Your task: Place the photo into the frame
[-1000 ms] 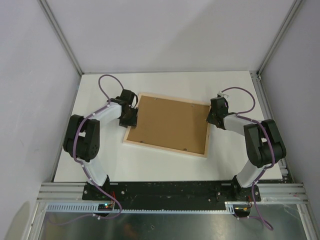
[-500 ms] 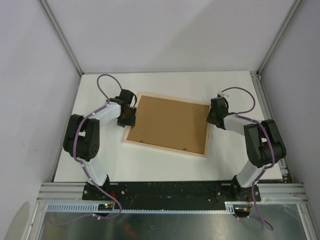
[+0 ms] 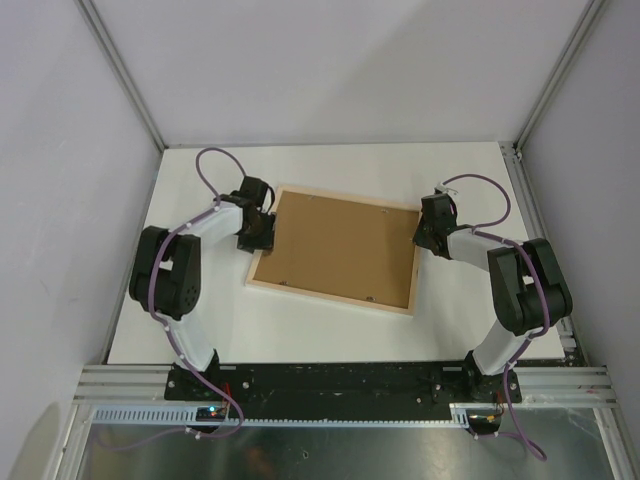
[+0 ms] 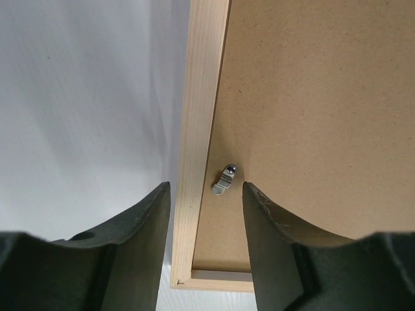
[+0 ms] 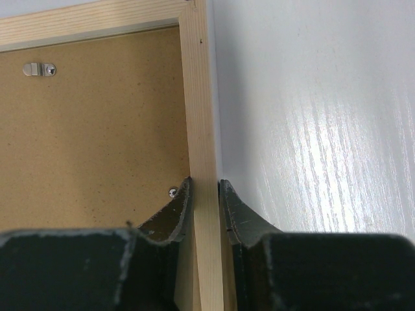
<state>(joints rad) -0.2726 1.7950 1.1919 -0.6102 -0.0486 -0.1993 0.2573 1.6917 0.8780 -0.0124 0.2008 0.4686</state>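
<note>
The frame (image 3: pixel 330 298) lies face down on the table, pale wood back up, with a brown backing board (image 3: pixel 335 250) filling it. The photo is hidden. My left gripper (image 3: pixel 262 232) hangs open over the frame's left rail (image 4: pixel 201 116); one finger is over the table, the other over the board (image 4: pixel 311 97), and a small metal clip (image 4: pixel 224 181) lies between the fingers (image 4: pixel 279 227). My right gripper (image 3: pixel 420 232) is shut on the frame's right rail (image 5: pixel 198 97), one finger on each side of the wood.
The white table (image 3: pixel 200 310) is walled by grey panels on three sides. Another metal clip (image 5: pixel 37 69) sits on the board near the frame's top rail. A small screw head (image 5: pixel 172 192) shows beside the right gripper's inner finger.
The left gripper has shifted slightly toward the back along the frame's left rail. The right gripper and the frame have not moved.
</note>
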